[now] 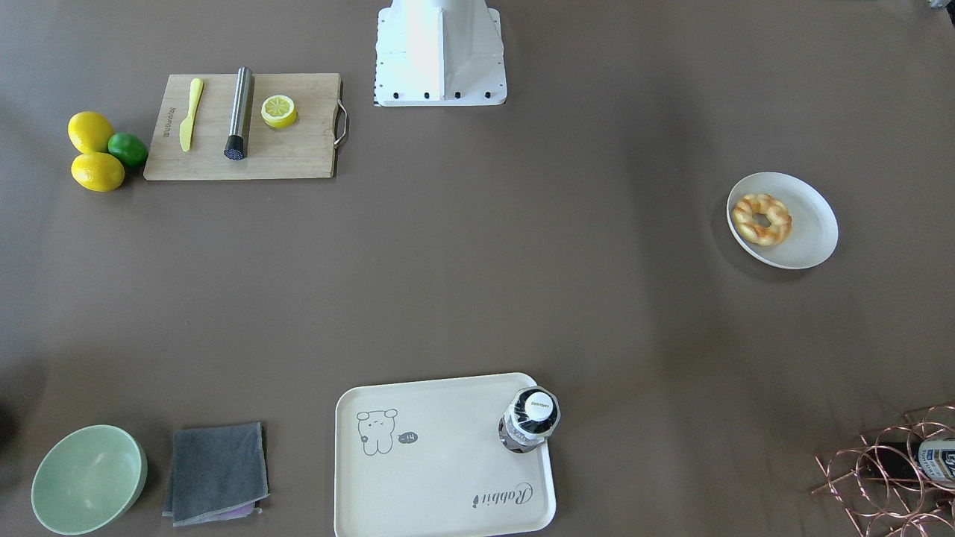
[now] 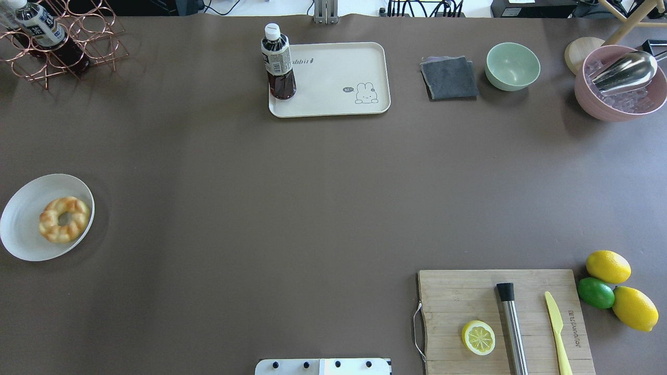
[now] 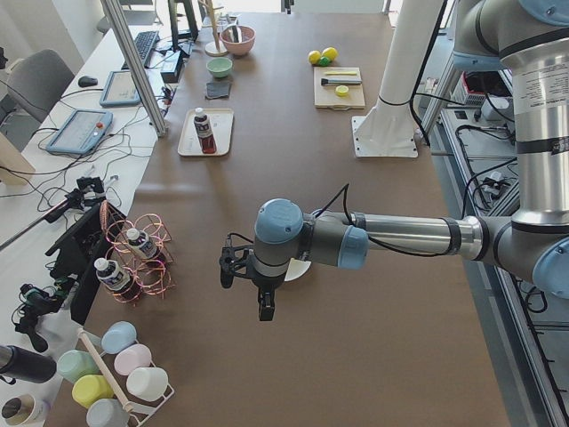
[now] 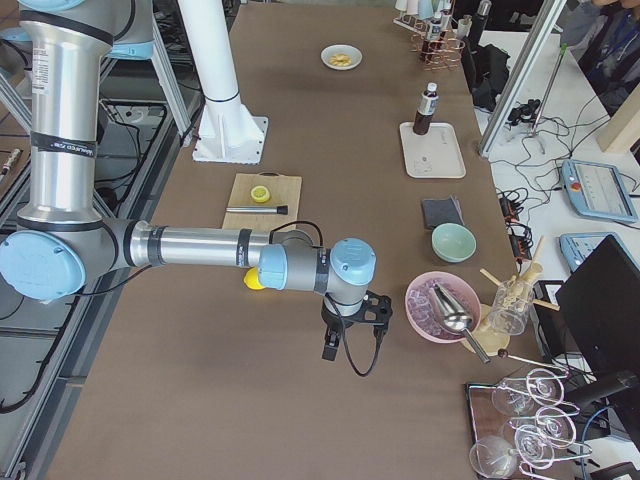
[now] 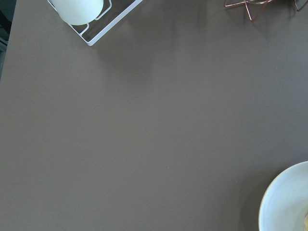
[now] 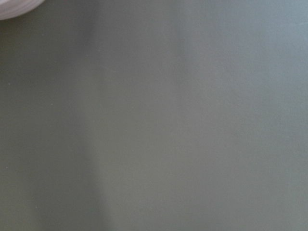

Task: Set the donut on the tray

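The donut, a golden twisted ring, lies on a round white plate at the table's left end; it also shows in the overhead view. The cream tray with the rabbit drawing lies at the far edge, mid-table. My left gripper hangs above the table's left end near the plate, whose rim shows in the left wrist view. My right gripper hangs above the table's right end. They show only in the side views, so I cannot tell whether they are open or shut.
A dark drink bottle stands on the tray's corner. A cutting board holds a lemon half, a knife and a steel tool. Lemons and a lime, a green bowl, a grey cloth, a pink bowl and a copper rack stand around the edges.
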You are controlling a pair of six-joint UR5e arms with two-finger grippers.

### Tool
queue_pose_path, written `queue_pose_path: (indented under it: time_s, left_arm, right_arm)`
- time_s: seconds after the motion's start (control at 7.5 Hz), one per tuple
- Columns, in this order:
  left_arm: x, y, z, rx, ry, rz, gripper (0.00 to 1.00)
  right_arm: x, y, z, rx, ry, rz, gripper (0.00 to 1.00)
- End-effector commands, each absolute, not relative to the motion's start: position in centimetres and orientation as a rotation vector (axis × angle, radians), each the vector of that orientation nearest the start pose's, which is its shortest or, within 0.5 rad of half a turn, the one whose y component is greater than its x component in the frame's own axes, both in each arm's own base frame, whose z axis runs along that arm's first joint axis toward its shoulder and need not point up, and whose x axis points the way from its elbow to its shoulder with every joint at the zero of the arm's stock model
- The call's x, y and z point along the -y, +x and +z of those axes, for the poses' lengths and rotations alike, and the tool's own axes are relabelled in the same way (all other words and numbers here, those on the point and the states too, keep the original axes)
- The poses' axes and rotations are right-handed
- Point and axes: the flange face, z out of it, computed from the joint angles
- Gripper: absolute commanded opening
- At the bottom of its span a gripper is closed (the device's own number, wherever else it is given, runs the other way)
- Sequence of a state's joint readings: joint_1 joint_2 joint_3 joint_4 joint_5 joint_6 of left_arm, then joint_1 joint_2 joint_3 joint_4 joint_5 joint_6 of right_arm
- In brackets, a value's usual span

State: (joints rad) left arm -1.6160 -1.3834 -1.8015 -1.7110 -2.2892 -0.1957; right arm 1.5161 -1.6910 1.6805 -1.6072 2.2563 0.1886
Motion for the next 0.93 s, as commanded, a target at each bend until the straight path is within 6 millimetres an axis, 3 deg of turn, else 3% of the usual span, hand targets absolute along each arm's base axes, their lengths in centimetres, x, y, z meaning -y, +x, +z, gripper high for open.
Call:
queue_pose_path:
  time_s: [0.0,0.13,0.27,0.53,0.8]
  left_arm:
    - [42.8,-5.4,61.6,-0.737,0.096,-0.094,0.96]
    - [42.5,-4.3,62.0,-0.741,0.087,-0.060,0.88]
    - [42.1,-3.6,62.5,-0.742,0.087,-0.035,0.97]
    - [39.8,-1.1,64.9,-0.756,0.103,0.035,0.98]
    - [39.7,1.0,67.5,-0.768,0.108,0.058,0.97]
  right_arm:
    - [44.9,3.1,64.3,0.731,0.036,0.051,1.00]
    - [45.1,1.8,63.5,0.781,0.074,0.008,1.00]
    - [45.2,0.6,63.1,0.804,0.072,-0.017,1.00]
    - [45.7,-2.3,61.4,0.825,0.137,-0.103,1.00]
    - [44.6,-3.5,61.8,0.839,0.174,-0.157,1.00]
